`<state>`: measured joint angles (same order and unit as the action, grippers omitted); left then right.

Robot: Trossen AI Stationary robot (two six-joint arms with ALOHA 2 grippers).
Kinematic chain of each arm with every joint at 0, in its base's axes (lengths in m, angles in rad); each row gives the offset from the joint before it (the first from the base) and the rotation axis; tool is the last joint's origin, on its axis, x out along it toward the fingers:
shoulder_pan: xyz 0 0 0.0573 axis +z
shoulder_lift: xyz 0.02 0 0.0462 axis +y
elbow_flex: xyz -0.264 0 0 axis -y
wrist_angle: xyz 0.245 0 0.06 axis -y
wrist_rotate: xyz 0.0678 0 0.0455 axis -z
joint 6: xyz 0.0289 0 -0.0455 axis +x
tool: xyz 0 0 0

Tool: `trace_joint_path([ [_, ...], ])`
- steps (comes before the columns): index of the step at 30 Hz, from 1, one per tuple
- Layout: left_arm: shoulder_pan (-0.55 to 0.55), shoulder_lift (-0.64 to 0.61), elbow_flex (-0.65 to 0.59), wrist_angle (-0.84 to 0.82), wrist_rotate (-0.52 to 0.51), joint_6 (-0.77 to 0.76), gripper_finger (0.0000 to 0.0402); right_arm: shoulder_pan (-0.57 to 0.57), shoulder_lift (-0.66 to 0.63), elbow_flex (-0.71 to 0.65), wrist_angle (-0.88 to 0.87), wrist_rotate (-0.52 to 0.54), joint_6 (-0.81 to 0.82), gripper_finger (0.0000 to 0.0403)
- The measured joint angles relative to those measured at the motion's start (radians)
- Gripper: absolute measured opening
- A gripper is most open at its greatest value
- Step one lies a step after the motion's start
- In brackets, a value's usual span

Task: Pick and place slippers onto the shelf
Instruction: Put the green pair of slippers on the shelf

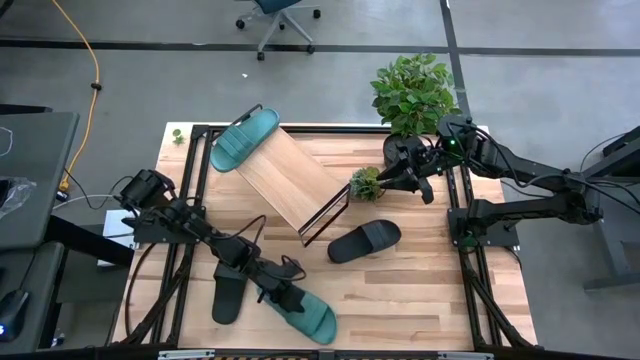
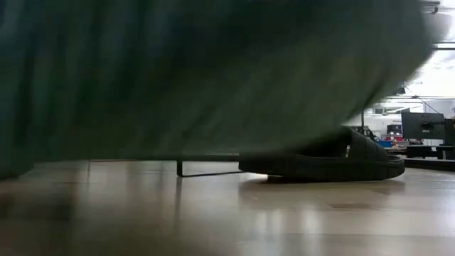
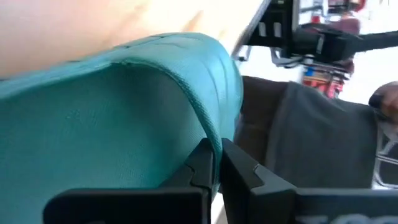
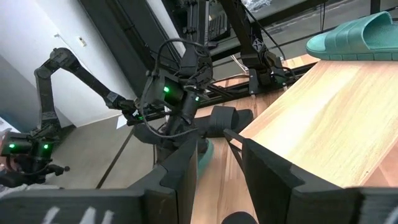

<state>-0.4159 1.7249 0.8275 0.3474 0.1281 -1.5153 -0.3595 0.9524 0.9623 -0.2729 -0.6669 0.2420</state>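
The shelf (image 1: 300,185), a slanted light-wood board in a black wire frame, stands mid-table. One teal slipper (image 1: 243,140) lies on its far left end. Near the table's front edge lies a second teal slipper (image 1: 310,312), and my left gripper (image 1: 277,290) is shut on it. This slipper fills the left wrist view (image 3: 112,118) and blurs across the low view (image 2: 199,71). One black slipper (image 1: 228,296) lies beside it on the left. Another black slipper (image 1: 365,240) rests sole-down right of the shelf. My right gripper (image 4: 217,162) hangs open above the shelf's right end. My left gripper pinches a thin edge of the teal slipper's curved upper part (image 3: 211,134) between its two fingers. It comes slanting down from the table's left side. In the low view most of the slipper's underside stands above the tabletop; whether its left part rests on the table I cannot tell.
A large potted plant (image 1: 415,90) stands at the table's far right, with a small plant (image 1: 367,183) just under my right gripper. Black frame rails (image 1: 465,215) run along both table sides. Bare tabletop (image 1: 420,300) lies at the near right.
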Motion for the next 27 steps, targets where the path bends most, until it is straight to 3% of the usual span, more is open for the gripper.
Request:
trace_joint_path([
  [8,-0.013,-0.096,0.070,-0.127,0.049,0.072,0.0002,0.000,0.000,0.000,0.000,-0.005,0.003,0.0119],
  [20,-0.009,-0.239,0.360,-0.790,0.061,0.256,0.0001,0.007,0.020,0.000,-0.002,-0.045,0.026,0.0119],
  [27,-0.005,-0.282,0.594,-1.289,-0.023,0.346,0.0000,0.022,0.043,0.001,0.021,-0.044,0.023,0.0119],
])
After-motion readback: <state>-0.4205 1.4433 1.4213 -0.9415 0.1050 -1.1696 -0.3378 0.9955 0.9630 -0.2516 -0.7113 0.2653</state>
